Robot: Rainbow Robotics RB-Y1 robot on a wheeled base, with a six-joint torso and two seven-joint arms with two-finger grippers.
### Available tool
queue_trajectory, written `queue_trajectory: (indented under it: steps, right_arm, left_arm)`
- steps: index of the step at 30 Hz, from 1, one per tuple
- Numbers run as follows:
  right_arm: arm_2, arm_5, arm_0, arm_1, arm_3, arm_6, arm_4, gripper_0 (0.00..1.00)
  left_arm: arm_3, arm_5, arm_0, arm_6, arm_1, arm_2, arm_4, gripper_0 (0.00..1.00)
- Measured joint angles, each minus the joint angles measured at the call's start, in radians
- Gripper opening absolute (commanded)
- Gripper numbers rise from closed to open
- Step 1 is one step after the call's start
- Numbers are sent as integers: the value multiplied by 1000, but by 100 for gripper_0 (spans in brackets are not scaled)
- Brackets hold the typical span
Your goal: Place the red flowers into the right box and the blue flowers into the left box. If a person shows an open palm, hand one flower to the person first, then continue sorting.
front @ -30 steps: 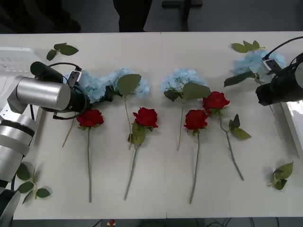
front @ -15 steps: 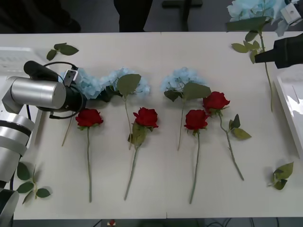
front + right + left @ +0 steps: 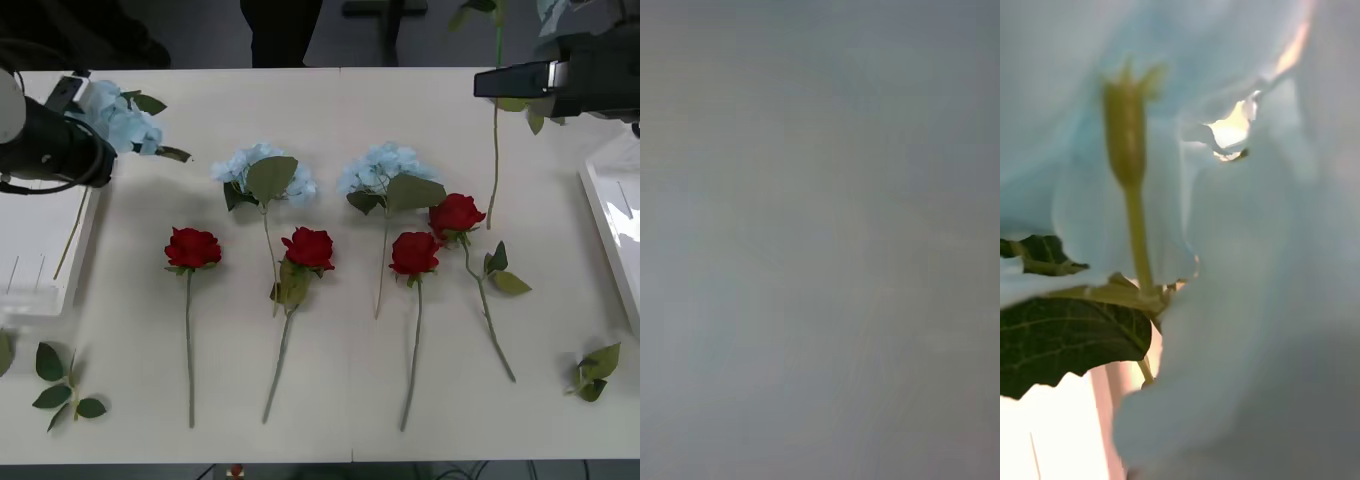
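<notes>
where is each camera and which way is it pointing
Front view: above the arms, facing forward and down at the table; both arms show, the left pincer carrying a blue flower over the left box.
Left wrist view: on the left wrist, pressed against the same blue flower, the shared thing.
Right wrist view: on the right wrist, nothing distinguishable.

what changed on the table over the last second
The left gripper lifted a blue flower off the table and carried it over the left box. The right gripper raised another blue flower, whose stem now hangs above the table's far right. The four red flowers and two blue flowers stayed in place.
</notes>
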Motion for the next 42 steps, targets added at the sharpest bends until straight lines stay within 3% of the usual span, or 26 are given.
queue_trajectory:
  steps: [5,11,18,27,34,39,40,42]
  right_arm:
    - [0,-60,0,35,-78,-1,-33,0]
    - [0,-106,0,82,-157,-4,-34,0]
    - [0,-110,0,121,-206,-30,-34,0]
    - [48,-173,0,126,-283,-162,-35,0]
    - [78,-192,0,126,-284,-163,-34,0]
    - [78,-192,0,126,-284,-165,-31,0]
    - [78,-192,0,126,-284,-165,-29,0]
    - [78,-192,0,126,-284,-166,-28,0]
  left_arm:
    - [-49,81,-5,-1,36,76,28,0]
    - [-67,95,-3,-27,173,83,122,0]
    - [-7,-105,97,-32,291,82,267,0]
    - [246,-353,173,-252,303,100,371,0]
    - [370,-427,187,-339,303,100,406,0]
    - [382,-431,187,-345,303,100,400,0]
    - [382,-431,187,-345,303,100,396,1]
    - [382,-431,187,-345,303,100,392,24]
